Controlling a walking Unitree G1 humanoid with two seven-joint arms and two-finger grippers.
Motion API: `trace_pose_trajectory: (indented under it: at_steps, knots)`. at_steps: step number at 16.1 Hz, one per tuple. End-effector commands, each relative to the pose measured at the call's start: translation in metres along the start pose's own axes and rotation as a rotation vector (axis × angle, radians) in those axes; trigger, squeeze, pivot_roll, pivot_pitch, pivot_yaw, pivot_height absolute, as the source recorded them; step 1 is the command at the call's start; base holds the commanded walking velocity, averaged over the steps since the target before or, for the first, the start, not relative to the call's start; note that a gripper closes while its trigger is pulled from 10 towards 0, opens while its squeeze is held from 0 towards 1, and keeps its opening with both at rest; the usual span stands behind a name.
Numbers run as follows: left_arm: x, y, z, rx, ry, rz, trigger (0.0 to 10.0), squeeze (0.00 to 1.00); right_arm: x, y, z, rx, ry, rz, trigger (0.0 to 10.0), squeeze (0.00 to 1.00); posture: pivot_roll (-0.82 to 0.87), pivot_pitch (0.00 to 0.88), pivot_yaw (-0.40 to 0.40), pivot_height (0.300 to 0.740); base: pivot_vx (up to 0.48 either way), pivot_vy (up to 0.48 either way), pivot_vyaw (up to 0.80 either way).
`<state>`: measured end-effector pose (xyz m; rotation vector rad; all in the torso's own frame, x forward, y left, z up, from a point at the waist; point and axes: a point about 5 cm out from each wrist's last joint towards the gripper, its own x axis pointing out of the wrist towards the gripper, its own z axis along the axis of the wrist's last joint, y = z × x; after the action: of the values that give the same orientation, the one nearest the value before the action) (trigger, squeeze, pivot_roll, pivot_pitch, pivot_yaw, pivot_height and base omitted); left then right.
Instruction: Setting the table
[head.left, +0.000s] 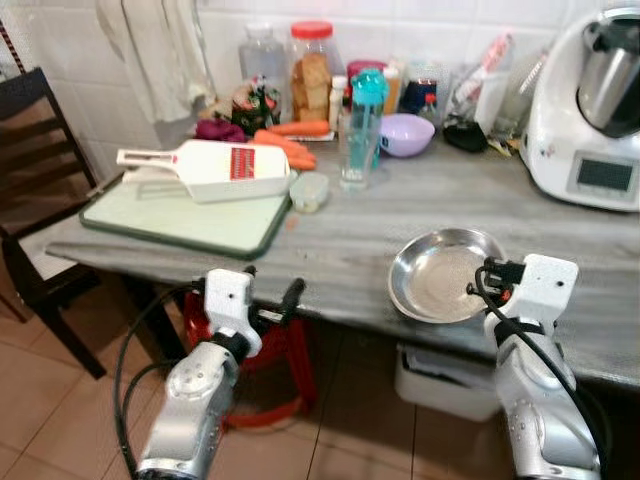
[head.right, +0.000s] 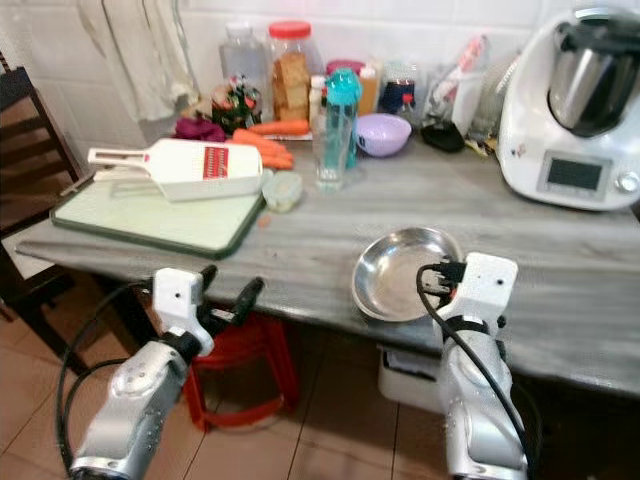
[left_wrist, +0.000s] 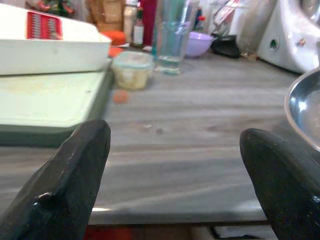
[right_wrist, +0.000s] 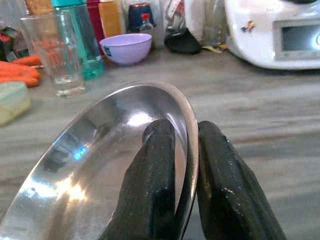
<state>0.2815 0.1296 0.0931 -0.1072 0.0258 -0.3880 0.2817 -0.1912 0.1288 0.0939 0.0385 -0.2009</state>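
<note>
Pinching the rim of a steel plate (right_wrist: 105, 150), right gripper (right_wrist: 186, 150) has one finger inside and one outside, plate tilted at the near edge of the grey desk (head.left: 400, 215). Left gripper (left_wrist: 175, 165): fingers wide apart, empty, at the desk's front edge. Beyond: green cutting board (head.left: 180, 215), white slicer (head.left: 215, 168), drinking glass (head.left: 357, 150), lilac bowl (head.left: 407, 134), carrots (head.left: 290, 140).

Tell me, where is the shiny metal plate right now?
The metal plate is held up above the table's front edge on the robot's right, its rim pinched by the right gripper, well in front of the purple bowl.
</note>
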Motion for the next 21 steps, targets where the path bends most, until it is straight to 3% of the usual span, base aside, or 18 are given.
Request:
trace_pose_trajectory:
  at_steps: [1,7,14,21]
  knots:
    - [-0.006,0.001,-0.005,0.024,0.03,-0.028,10.0,0.0,0.001,0.002,0.005,-0.01,-0.019,-0.002,10.0,0.0,-0.05,0.0,-0.006,0.74,0.0,0.0,0.0]
    - [-0.036,0.002,-0.02,0.132,0.115,-0.224,10.0,0.0,0.005,-0.01,-0.001,0.016,0.011,-0.075,10.0,0.0,-0.05,0.0,-0.009,0.74,0.0,0.0,0.0]
    - [-0.035,-0.002,-0.014,0.12,0.096,-0.315,10.0,0.0,0.017,-0.021,-0.015,0.036,0.073,-0.144,10.0,0.0,-0.04,0.0,-0.014,0.74,0.0,0.0,0.0]
    - [-0.031,-0.007,-0.013,0.112,0.088,-0.339,10.0,0.0,0.026,-0.006,-0.024,0.089,0.119,-0.117,10.0,0.0,-0.04,0.0,-0.013,0.74,0.0,0.0,0.0]
